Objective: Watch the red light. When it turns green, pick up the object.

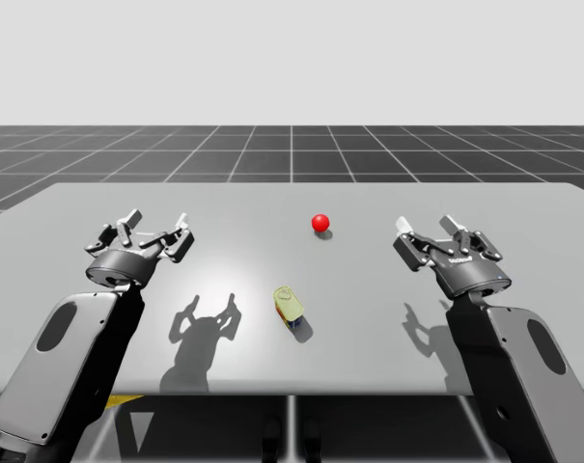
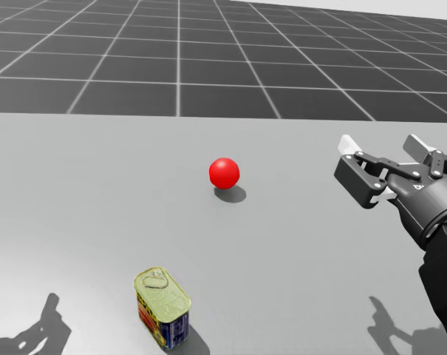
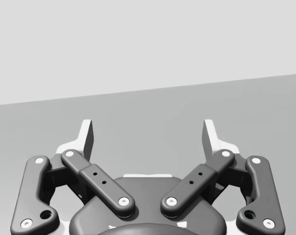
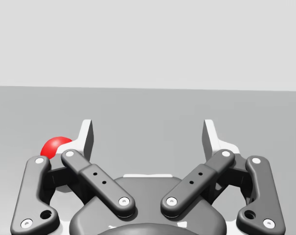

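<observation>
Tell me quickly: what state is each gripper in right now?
Left gripper: open, holding nothing.
Right gripper: open, holding nothing.

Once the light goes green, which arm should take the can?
Left, marginally: the yellow-topped can lies slightly nearer my left end effector than my right end effector. Both are open; the red light sits nearer the right.

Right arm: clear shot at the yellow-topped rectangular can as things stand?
Probably yes. My right gripper hangs open above the table, and the yellow-topped rectangular can sits alone toward the middle with nothing standing between them. The red ball sits farther back, off that line. It is red, so wait.
</observation>
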`<move>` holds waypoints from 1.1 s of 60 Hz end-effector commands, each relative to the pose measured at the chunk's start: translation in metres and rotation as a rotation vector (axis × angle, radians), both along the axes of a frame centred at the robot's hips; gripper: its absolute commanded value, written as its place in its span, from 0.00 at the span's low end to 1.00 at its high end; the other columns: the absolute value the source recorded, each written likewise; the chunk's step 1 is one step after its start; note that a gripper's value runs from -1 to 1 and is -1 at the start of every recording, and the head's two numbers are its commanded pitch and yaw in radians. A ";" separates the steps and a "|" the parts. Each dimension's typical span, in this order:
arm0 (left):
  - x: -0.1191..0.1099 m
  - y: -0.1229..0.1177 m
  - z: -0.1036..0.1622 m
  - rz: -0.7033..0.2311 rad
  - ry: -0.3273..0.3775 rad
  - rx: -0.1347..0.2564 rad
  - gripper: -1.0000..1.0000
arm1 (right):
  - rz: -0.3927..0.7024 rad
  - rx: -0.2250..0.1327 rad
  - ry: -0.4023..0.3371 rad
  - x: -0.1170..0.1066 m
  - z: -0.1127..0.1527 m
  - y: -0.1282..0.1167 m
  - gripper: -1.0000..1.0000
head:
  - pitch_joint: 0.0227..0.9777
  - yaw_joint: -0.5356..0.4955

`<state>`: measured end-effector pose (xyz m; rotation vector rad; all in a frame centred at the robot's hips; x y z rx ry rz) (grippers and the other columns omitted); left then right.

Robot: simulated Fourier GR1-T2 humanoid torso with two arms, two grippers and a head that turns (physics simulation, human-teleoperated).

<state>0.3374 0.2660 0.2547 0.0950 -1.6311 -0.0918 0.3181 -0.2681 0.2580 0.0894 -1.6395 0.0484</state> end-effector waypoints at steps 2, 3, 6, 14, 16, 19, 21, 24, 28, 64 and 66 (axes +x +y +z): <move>0.000 0.000 0.000 0.000 0.000 0.000 0.00 | 0.000 -0.001 -0.001 0.000 0.000 0.000 0.00 | 0.62 0.40; 0.000 0.000 0.000 0.000 0.000 0.000 0.00 | 0.000 -0.001 -0.001 0.000 0.000 0.000 0.00 | 0.62 0.40; 0.000 0.000 0.000 0.000 0.001 0.000 0.00 | 0.000 -0.001 -0.001 0.000 0.000 0.000 0.00 | 0.62 0.40; 0.000 0.000 0.000 0.000 0.000 0.001 0.00 | 0.001 -0.003 -0.002 0.000 0.000 0.000 0.00 | 0.62 0.39; 0.000 0.000 0.000 0.000 0.000 0.001 0.00 | 0.001 -0.004 -0.002 0.000 0.000 0.000 0.00 | 0.62 0.39; 0.000 0.000 0.000 0.000 0.000 0.001 0.00 | 0.000 -0.006 -0.003 0.000 0.000 0.000 0.00 | 0.62 0.40; 0.000 0.000 0.000 0.000 0.000 0.001 0.00 | 0.000 -0.007 -0.004 0.000 0.000 -0.001 0.00 | 0.62 0.40; 0.000 0.000 0.000 0.000 0.000 0.001 0.00 | -0.002 -0.006 -0.006 0.000 0.001 -0.001 0.00 | 0.63 0.40; 0.000 0.000 0.000 0.000 0.000 0.001 0.00 | -0.004 -0.006 -0.007 0.000 0.001 -0.002 0.00 | 0.63 0.40; 0.000 0.000 -0.001 -0.003 0.005 0.006 0.00 | -0.004 -0.016 -0.006 0.000 0.000 -0.001 0.00 | 0.68 0.41; 0.001 -0.001 -0.001 -0.004 0.007 0.007 0.00 | -0.004 -0.020 -0.006 0.000 0.000 -0.001 0.00 | 0.70 0.42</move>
